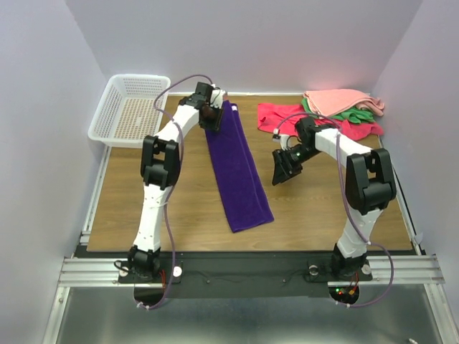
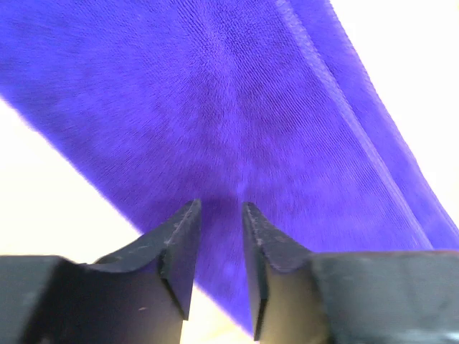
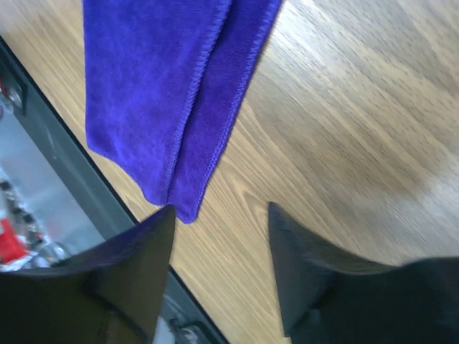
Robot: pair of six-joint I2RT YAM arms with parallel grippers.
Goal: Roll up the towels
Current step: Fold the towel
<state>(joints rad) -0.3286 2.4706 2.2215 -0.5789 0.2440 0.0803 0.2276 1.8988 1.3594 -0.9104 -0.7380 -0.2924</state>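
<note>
I cannot tell if the left gripper (image 2: 221, 208), fingers nearly together, really pinches the far end of the purple towel (image 1: 240, 172), so it may slip off; the right gripper (image 3: 221, 206), beside the towel, has its fingers apart.

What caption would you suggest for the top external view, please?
Left tool at the far end of the folded purple towel; right tool open beside it.
</note>
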